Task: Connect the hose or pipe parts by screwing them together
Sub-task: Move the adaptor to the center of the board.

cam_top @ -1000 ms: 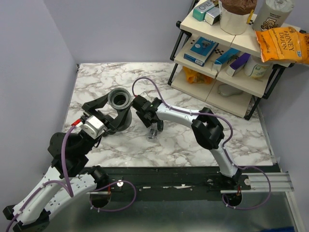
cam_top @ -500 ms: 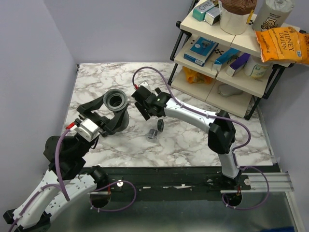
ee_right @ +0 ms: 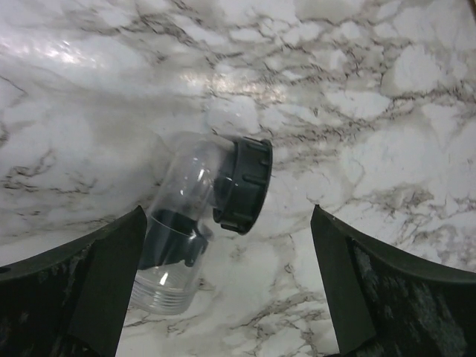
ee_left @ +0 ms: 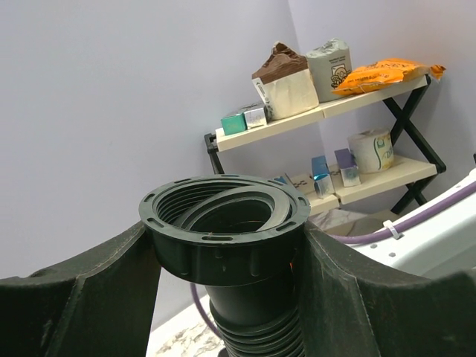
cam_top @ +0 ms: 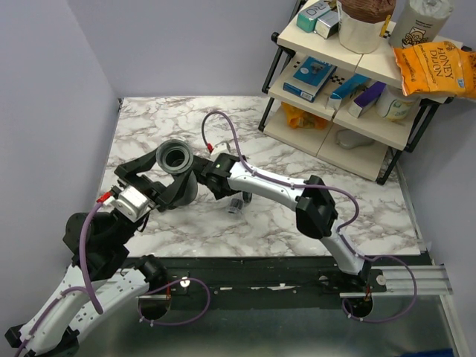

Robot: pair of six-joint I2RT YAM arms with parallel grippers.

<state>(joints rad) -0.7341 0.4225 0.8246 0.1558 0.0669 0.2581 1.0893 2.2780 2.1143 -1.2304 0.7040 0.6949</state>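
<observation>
Mid pick-up: gripping ribbed hose (ee_left: 253,338) under collar nut (ee_left: 223,216) w/ L claw (ee_left: 227,268), mouth up, left of centre; hovering R claw (ee_right: 228,245), spread wide, over clear elbow fitting (ee_right: 182,216) lying on marble table (ee_right: 387,89); next, prob. lower, close, line up threads

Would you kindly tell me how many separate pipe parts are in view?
2. The ribbed hose stands roughly upright, held by the left gripper; the clear elbow fitting lies on the marble table below the open right gripper. More may hide behind the arms.
</observation>
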